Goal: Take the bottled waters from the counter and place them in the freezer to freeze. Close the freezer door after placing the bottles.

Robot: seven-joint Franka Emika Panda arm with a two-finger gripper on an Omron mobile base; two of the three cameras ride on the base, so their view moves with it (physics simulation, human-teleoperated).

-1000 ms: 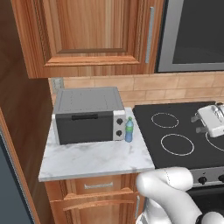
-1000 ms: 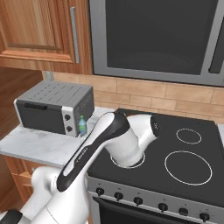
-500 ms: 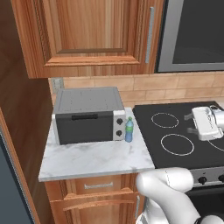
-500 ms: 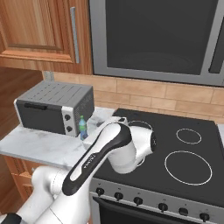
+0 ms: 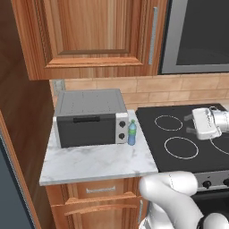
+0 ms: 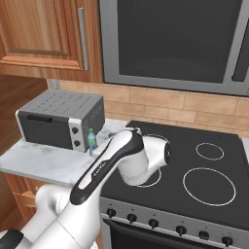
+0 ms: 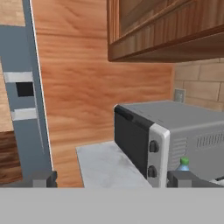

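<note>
Swinging leftward over the stovetop [image 5: 188,138] since a second earlier, the gripper [image 5: 193,125] had drawn nearer the counter [image 5: 96,163]. Its jaws stood spread wide, gripping nothing. One bottled water [image 5: 132,133], blue-tinted with a green cap, stood upright by the counter's right edge, just beside the toaster oven [image 5: 89,117] and well apart from the fingertips [image 7: 186,178]. White arm [image 6: 116,158] reached level across the burners, hand facing the wall and toaster oven.
</note>
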